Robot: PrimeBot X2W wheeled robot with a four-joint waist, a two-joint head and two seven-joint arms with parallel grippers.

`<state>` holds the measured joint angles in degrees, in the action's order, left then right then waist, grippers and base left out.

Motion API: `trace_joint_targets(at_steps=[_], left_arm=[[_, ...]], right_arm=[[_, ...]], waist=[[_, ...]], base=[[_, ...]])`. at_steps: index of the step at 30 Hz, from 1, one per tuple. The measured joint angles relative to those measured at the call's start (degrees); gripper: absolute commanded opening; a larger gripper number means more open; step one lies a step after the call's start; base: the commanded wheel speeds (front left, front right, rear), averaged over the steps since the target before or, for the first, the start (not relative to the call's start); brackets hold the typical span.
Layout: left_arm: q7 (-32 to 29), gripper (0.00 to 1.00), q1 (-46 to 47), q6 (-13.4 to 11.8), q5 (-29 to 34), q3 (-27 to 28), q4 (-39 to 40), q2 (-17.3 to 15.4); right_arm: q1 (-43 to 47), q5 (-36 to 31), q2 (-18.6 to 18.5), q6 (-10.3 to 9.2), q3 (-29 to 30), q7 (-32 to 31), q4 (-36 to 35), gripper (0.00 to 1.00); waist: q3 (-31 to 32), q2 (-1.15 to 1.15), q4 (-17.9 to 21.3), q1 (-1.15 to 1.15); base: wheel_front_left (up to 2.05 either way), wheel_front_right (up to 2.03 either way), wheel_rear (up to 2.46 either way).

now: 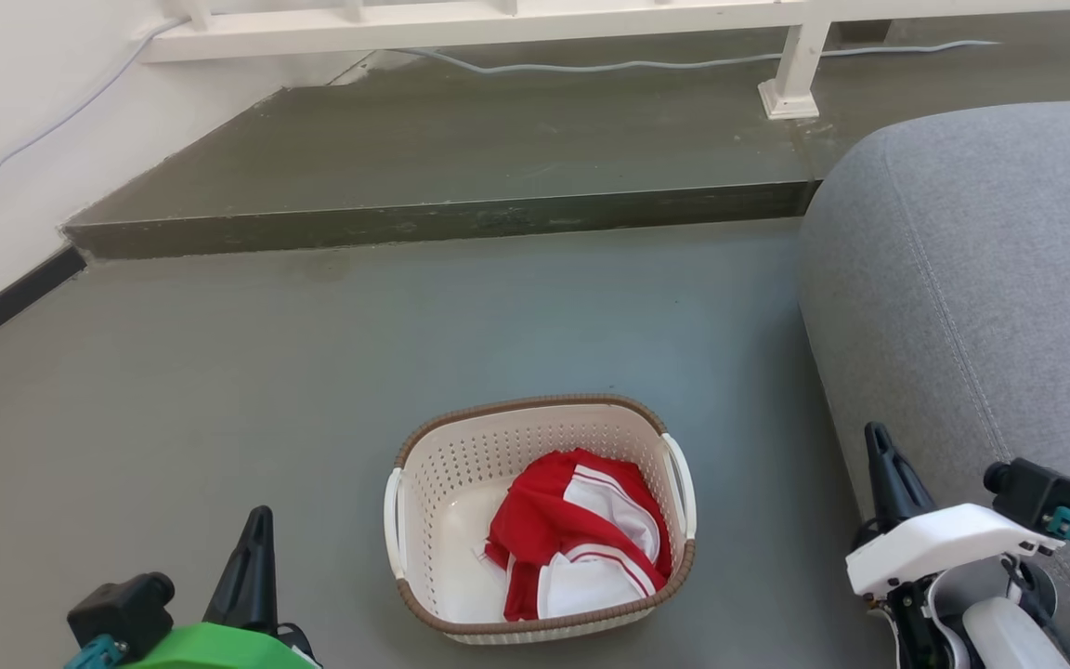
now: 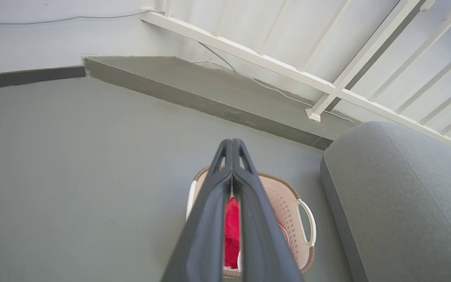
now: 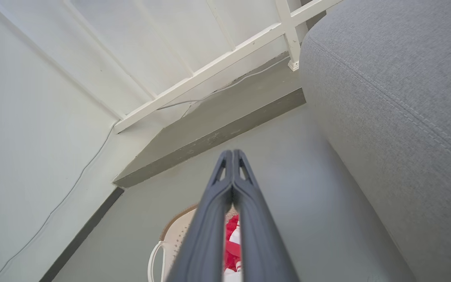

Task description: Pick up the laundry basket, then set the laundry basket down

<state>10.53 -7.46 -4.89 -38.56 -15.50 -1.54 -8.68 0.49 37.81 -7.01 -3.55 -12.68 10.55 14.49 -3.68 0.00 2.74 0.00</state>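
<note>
The left gripper [image 1: 259,525] hangs low, its two long dark fingers pressed together on nothing, just left of the cream-white perforated plastic laundry basket [image 1: 461,465] with its brown woven-look rim. The basket sits on the grey floor between the two grippers, one white side handle facing each of them, which suits a two-armed lift. A crumpled red-and-white garment [image 1: 581,534] lies inside it. The right gripper [image 1: 879,455], likewise clenched and empty, hovers just right of the basket, close beside the grey fabric sofa [image 1: 962,279], so it likely has more room to move inward than outward
</note>
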Motion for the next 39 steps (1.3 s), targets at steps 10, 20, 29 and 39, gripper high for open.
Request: trace_joint_targets(at_steps=[10,20,29,39], left_arm=[[-1.70,0.00,0.34,1.19,-7.64,1.89,-1.43,0.01],[-3.44,0.00,1.76,2.46,-15.41,3.65,-2.48,0.12],[-4.67,0.00,2.81,3.75,-22.40,5.10,-3.87,0.35],[-6.46,0.00,4.13,5.45,-30.78,7.01,-5.69,0.58]], right_arm=[[-0.03,7.62,0.03,1.05,2.25,-1.89,-0.21,0.00],[-0.20,15.21,0.25,2.15,4.49,-3.66,-0.22,0.00],[-0.53,21.98,0.62,3.28,6.39,-5.35,-0.22,0.00],[-1.21,30.10,1.02,5.00,8.70,-7.35,-0.19,0.00]], waist=[[0.44,0.00,-0.35,0.00],[0.89,0.00,-0.71,0.00],[1.30,0.00,-1.04,0.00],[1.81,0.00,-1.43,0.00]], base=[[0.00,0.00,0.00],[0.00,0.00,0.00],[0.00,0.00,0.00],[0.00,0.00,0.00]])
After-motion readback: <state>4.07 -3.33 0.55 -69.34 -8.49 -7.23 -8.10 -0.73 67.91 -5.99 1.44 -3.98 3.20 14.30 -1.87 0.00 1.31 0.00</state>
